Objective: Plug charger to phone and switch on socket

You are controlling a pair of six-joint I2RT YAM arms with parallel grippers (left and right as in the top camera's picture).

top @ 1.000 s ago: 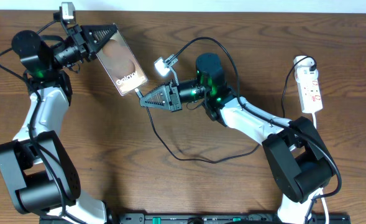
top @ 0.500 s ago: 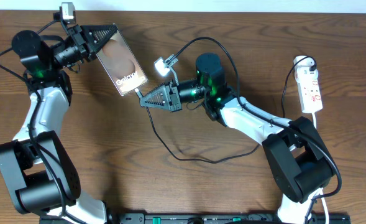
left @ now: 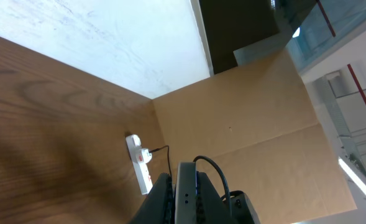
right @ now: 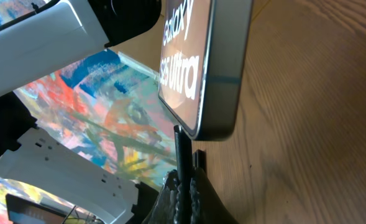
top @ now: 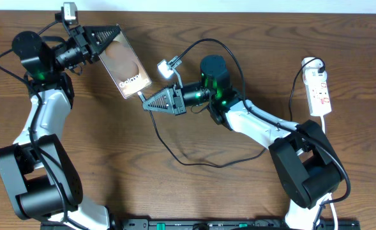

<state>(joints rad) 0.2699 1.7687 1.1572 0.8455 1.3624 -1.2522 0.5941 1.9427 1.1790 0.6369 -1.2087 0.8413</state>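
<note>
The phone (top: 126, 64), brownish with white lettering, is held off the table at the upper left, my left gripper (top: 111, 39) shut on its far end. In the left wrist view its thin edge (left: 186, 194) is clamped between the fingers. My right gripper (top: 147, 103) is shut on the charger (top: 175, 155), a thin black cable, just behind its plug tip. In the right wrist view the cable (right: 181, 155) runs up from the gripper (right: 186, 198) to the bottom edge of the phone (right: 201, 68), where the tip touches. The white socket (top: 319, 89) lies at the far right.
The black cable loops over the table behind my right arm (top: 251, 118) and runs to the socket's top end. The socket (left: 139, 169) also shows in the left wrist view, with a cardboard wall (left: 245, 112) behind it. The white cord (top: 327, 128) runs down past the right arm's base.
</note>
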